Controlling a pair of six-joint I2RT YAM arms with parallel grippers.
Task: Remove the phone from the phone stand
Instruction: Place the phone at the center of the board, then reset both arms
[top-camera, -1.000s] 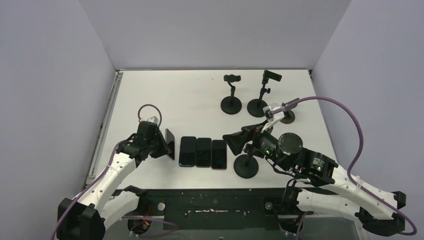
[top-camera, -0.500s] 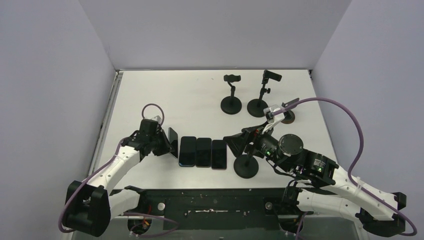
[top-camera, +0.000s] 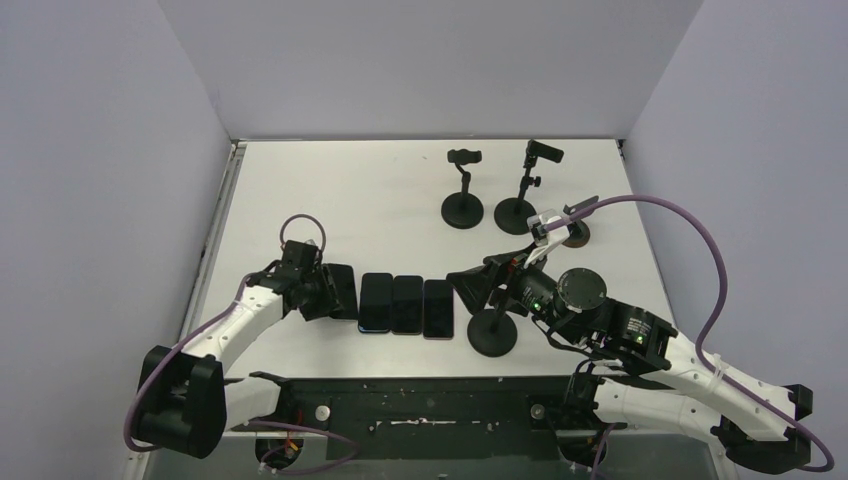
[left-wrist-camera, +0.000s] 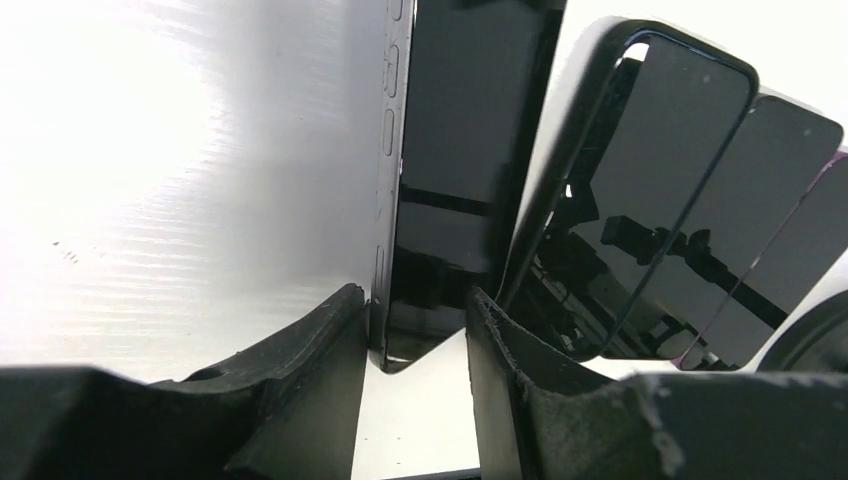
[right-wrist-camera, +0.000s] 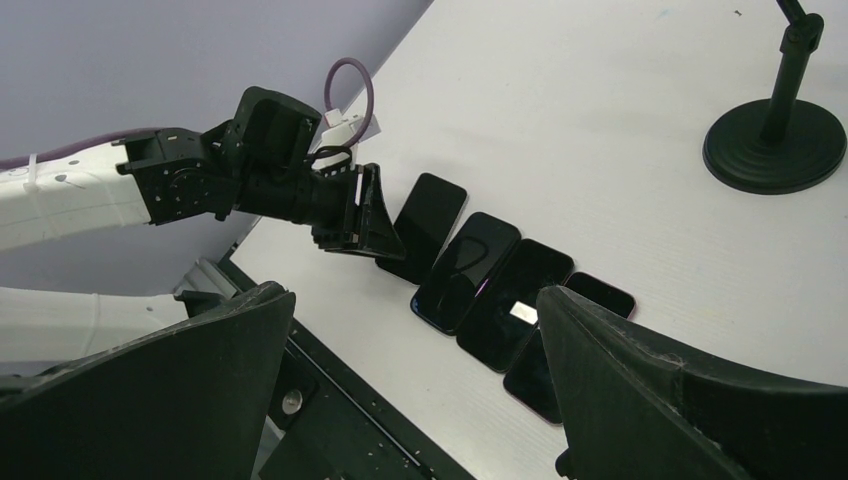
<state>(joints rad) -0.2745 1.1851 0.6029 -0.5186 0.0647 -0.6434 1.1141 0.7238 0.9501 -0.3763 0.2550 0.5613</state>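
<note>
Lowered by left gripper (left-wrist-camera: 415, 320), phone (left-wrist-camera: 450, 150) lies beside 3 phones (top-camera: 407, 304).

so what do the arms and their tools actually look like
Both arms have white links and black joint housings. The left arm carries a purple cable looped at its wrist; the right arm has a longer purple cable arcing over it and green lights on a joint. The left tool and right tool are black, with two wedge-shaped fingers each.
</note>
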